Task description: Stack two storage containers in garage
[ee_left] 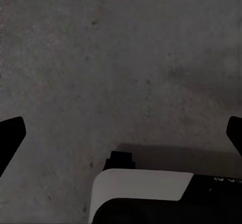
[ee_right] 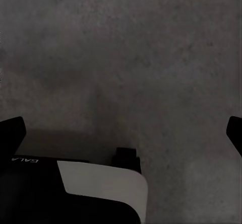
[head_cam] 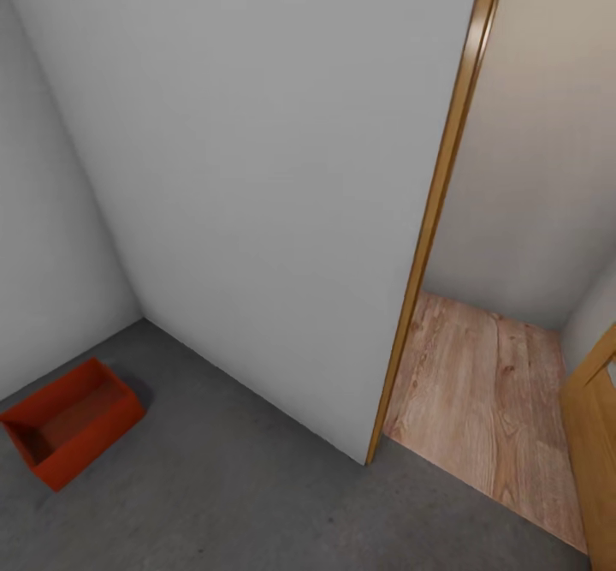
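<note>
One red-orange storage container (head_cam: 70, 421) stands upright and empty on the dark grey concrete floor (head_cam: 248, 485) of the garage, at the lower left of the head view, close to the pale wall corner. The other container is out of view. In the left wrist view my left gripper (ee_left: 122, 133) is open, its dark fingertips (ee_left: 11, 136) spread wide over bare concrete with nothing between them. My right gripper (ee_right: 122, 133) is open as well, also above bare concrete, holding nothing.
A pale grey wall (head_cam: 257, 169) rises straight ahead. Its orange-brown door frame (head_cam: 436, 203) borders an opening onto light wood plank flooring (head_cam: 488, 400) at the right. The wooden door (head_cam: 599, 434) shows at the far right edge. Part of my white and black body (ee_left: 143, 186) lies below the grippers.
</note>
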You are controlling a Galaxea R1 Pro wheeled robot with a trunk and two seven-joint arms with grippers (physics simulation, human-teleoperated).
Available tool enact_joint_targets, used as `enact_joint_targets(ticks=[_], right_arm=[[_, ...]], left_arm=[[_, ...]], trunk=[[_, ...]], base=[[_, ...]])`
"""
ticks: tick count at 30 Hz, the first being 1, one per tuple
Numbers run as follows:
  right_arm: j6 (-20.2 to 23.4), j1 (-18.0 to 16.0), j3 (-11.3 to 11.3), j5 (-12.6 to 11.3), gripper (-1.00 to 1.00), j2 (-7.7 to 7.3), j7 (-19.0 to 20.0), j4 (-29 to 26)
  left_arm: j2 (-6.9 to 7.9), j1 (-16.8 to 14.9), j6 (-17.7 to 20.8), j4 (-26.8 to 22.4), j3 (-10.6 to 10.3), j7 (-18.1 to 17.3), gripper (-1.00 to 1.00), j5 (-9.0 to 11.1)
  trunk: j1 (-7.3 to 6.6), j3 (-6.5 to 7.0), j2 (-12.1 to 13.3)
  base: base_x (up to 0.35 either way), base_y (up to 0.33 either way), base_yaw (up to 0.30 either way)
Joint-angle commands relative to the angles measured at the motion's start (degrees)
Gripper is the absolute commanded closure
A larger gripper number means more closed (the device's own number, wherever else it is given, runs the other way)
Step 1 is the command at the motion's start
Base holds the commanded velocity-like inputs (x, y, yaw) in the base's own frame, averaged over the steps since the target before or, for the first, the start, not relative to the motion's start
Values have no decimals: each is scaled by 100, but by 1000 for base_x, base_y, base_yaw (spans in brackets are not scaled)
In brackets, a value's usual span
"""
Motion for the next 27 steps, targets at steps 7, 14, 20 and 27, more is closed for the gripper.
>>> enact_joint_targets(ticks=[7,14,20,27], right_arm=[[-45,-10,29,-2,-100,-1,13,26],[-45,-12,29,-2,-100,-1,13,26],[-45,-13,29,-2,-100,-1,13,26],[-45,-13,29,-2,-100,-1,13,26]], left_arm=[[19,-10,-38,25,39,16,-100,-20],[26,-10,-44,25,39,22,-100,-20],[29,-10,-45,25,39,23,-100,-20],[34,-10,-45,25,39,25,-100,-20]], trunk=[[-154,124,278],[-308,264,559],[-440,385,799],[-593,527,1080]], base=[[0,0,-90],[0,0,-258],[0,0,-273],[0,0,-274]])
